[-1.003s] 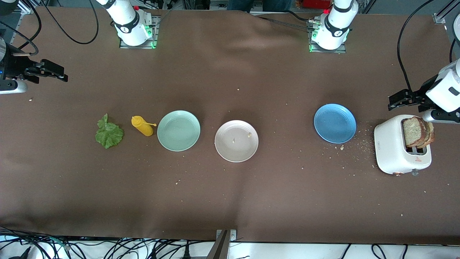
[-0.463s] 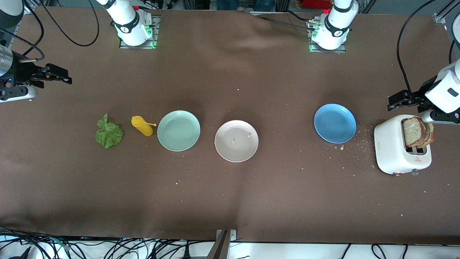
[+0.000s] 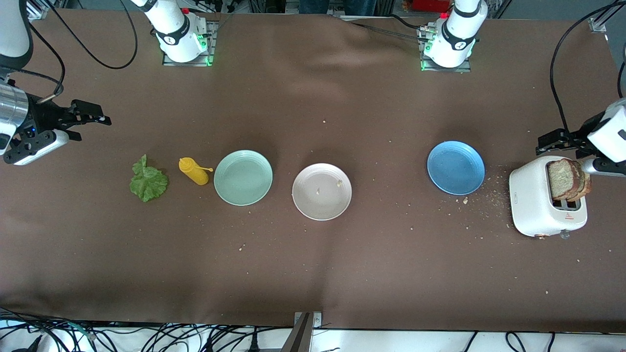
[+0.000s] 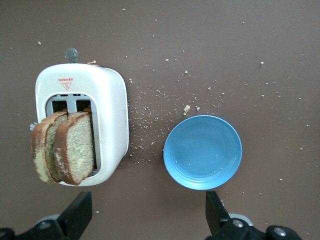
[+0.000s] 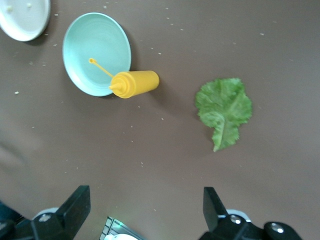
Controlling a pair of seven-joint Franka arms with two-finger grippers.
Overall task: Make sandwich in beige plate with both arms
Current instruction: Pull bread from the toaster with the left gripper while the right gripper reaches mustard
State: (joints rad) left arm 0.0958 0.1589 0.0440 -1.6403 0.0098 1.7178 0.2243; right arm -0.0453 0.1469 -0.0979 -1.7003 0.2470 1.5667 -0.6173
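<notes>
Right gripper (image 3: 93, 120), jaws spread and empty, has swung in from the desk edge over the last second and now hangs over bare desk, the lettuce leaf (image 3: 148, 182) at about its 5 o'clock. Leaf lies flat, untouched; yellow sauce bottle (image 3: 194, 171) standing upright at the leaf's 3 o'clock, nozzle toward the mint-green plate (image 3: 243, 177). Beige plate (image 3: 322, 191) at 3 o'clock of the mint one, mid-desk, holding only a couple of crumbs, so no sandwich part placed yet. Blue plate (image 3: 456, 167) farther toward the left arm's end, crumbs scattered beside it. White toaster (image 3: 545, 203) at its 3 o'clock, two toast slices (image 3: 567, 179) standing up out of the slots. Left gripper (image 3: 557, 140), also wide open and empty, has shifted slightly outward and sits at roughly 12 o'clock of the toaster. Judgement: both arms are in approach, right toward the leaf, left toward the toast; grasps not yet begun.
</notes>
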